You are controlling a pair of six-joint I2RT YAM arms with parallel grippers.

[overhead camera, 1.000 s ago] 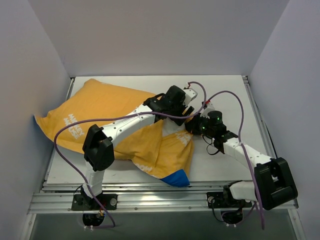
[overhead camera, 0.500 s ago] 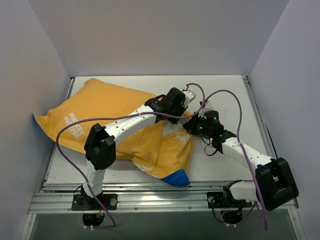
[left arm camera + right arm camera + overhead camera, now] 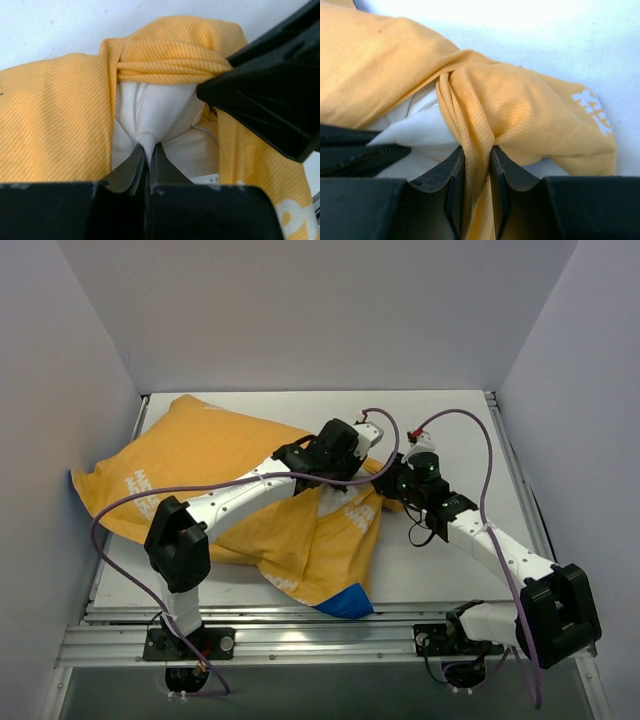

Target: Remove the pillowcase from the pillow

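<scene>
The pillowcase (image 3: 200, 455) lies yellow-orange side up across the left and middle of the table, with a blue corner (image 3: 345, 602) at the front. Both grippers meet at its right-hand opening. My left gripper (image 3: 148, 150) is shut on a pinched peak of the white pillow (image 3: 150, 112), which shows inside the bunched yellow opening (image 3: 170, 55). A small white tag (image 3: 212, 179) peeks out beside it. My right gripper (image 3: 476, 152) is closed on a twisted fold of the pillowcase (image 3: 520, 110), and the fabric fills the gap between its jaws. The pillow (image 3: 420, 132) shows just left of it.
Grey walls close in the table (image 3: 450, 410) on the left, back and right. The bare white tabletop shows at the back right. Purple cables (image 3: 480, 470) loop over both arms. A metal rail (image 3: 300, 640) runs along the front edge.
My left gripper has closed on the pillow's white fabric, and its elbow has swung left. The right gripper has shifted slightly up and right. The pillowcase's front part has slid a little left.
</scene>
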